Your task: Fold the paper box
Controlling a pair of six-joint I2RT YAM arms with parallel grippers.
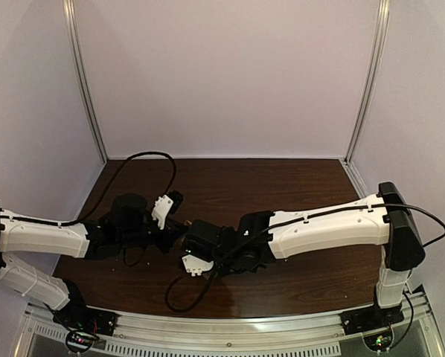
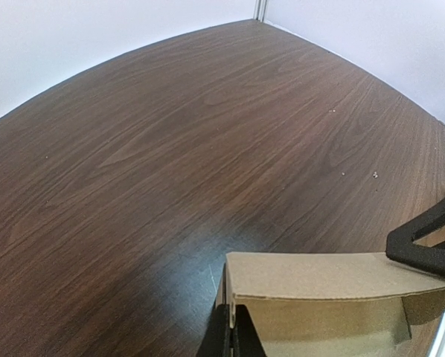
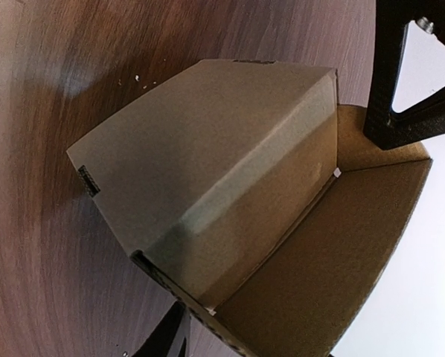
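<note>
1. Starting with the paper box (image 3: 230, 171), we see plain brown cardboard, only partly formed. One broad panel faces the right wrist camera, a side wall is folded up beside it, and the hollow inside lies open.
2. We place it a little left of the middle of the table (image 2: 170, 149), toward the near edge, where the two wrists meet. From above it is almost wholly hidden beneath them.
3. We cannot tell whether it rests on the wood or hangs just over it. A dark shadow (image 2: 185, 297) lies on the wood beside it.
4. Our left gripper (image 2: 312, 282) takes one end of the box between its jaws. The two black fingertips are nearly shut together on the thin cardboard wall, so the cardboard is pinched between them.
5. Our right gripper (image 3: 276, 223) is open at the box. Its fingers stand wide apart, with the box not clamped between them.
6. The left arm (image 1: 44, 234) reaches in low from the near left and the right arm (image 1: 334, 227) from the near right, both pointing inward.
7. A black cable (image 1: 144, 158) arcs above the left arm, and pale walls (image 1: 222, 74) close the far side.
</note>
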